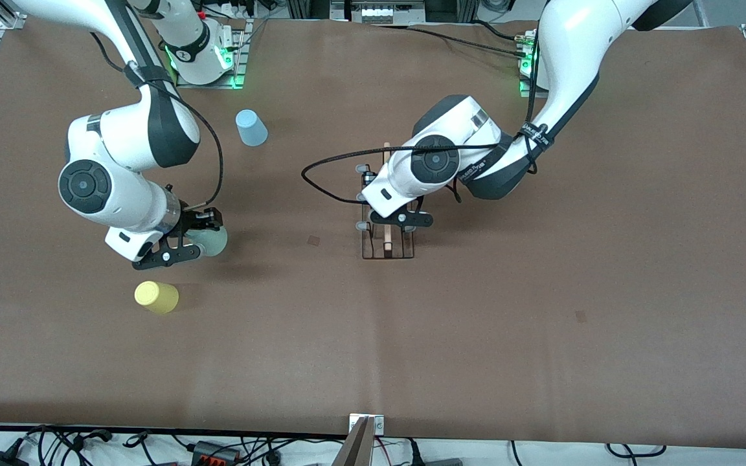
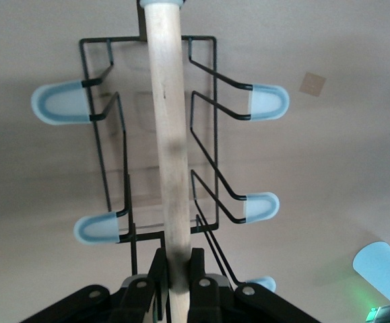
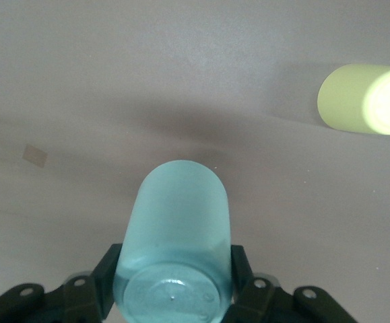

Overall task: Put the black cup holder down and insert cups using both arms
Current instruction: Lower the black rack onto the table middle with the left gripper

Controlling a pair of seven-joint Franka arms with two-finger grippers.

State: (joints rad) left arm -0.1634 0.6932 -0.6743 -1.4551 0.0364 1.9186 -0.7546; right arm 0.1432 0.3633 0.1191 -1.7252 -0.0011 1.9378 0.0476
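At the front view's centre we see the black cup holder (image 1: 386,239) on the brown table (image 1: 541,323), its wooden handle (image 2: 168,134) pinched by the left gripper (image 1: 396,221). Centre-left, the right gripper (image 1: 193,241) clasps the mint green cup (image 3: 176,235); below lies the yellow cup (image 1: 157,297), above stands the light blue cup (image 1: 251,127).

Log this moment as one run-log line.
left gripper: shut on wooden rod of black wire cup holder | right gripper: shut on mint green plastic cup | yellow cup, light blue cup: on table
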